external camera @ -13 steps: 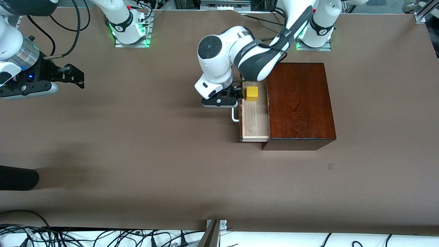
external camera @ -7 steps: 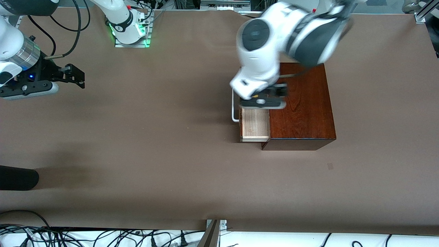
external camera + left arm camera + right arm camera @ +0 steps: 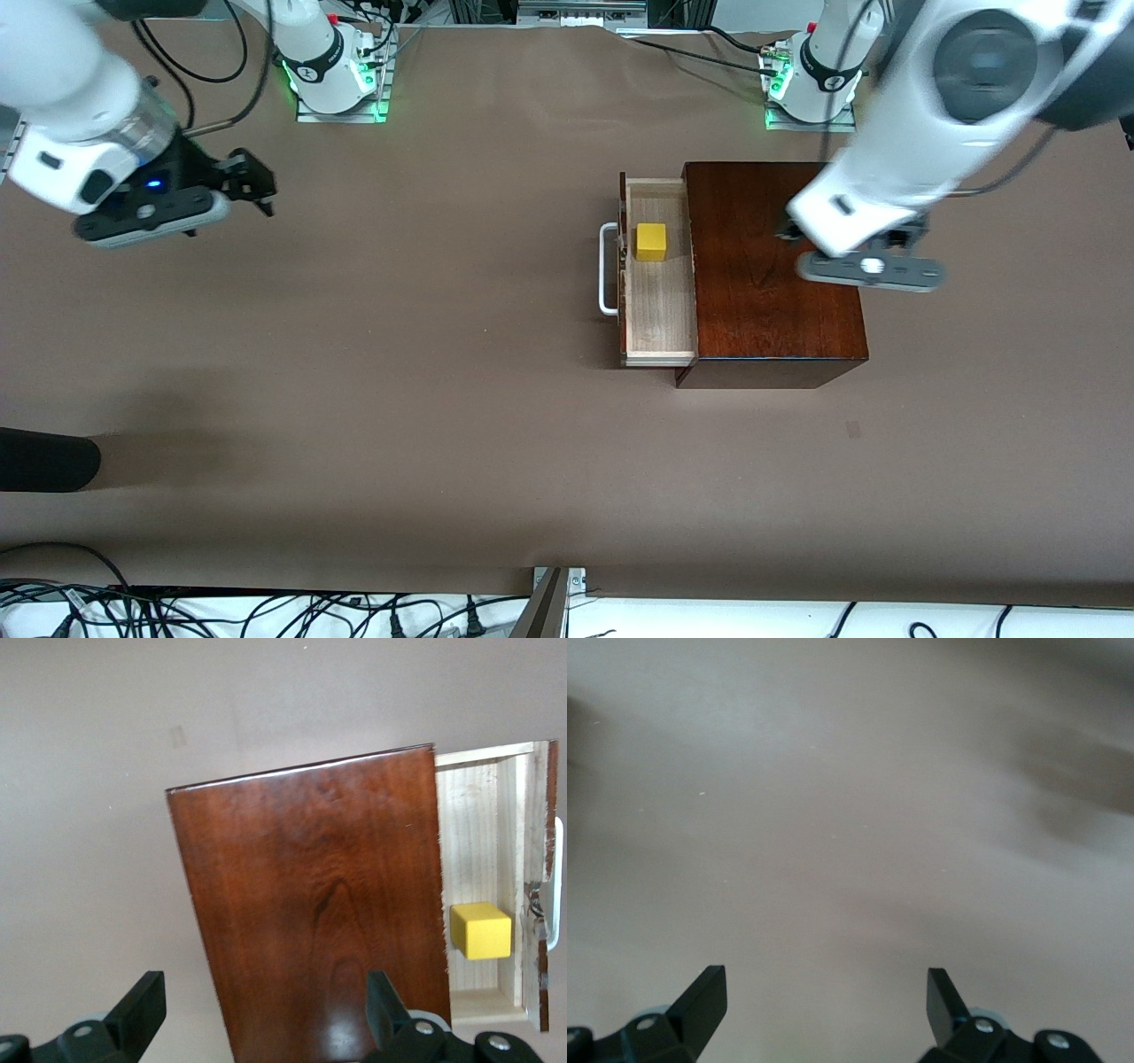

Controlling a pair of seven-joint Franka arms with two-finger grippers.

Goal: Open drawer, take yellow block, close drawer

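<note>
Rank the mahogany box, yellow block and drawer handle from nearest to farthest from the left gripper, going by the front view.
1. Mahogany box: directly under the left gripper.
2. Yellow block: in the open drawer.
3. Drawer handle: toward the right arm's end.

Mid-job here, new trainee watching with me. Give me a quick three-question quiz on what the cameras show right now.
1. True or false: the drawer is pulled out of the wooden box.
2. Where is the yellow block? A) on top of the box B) in the drawer tray C) held in a claw
3. Which claw is over the box, and is it holding anything?

Key
1. True; the handle stands clear of the box front.
2. B; it sits in the half of the tray farther from the front camera.
3. The left claw; it is open and empty. The right claw is open too, over bare table toward the right arm's end.
</note>
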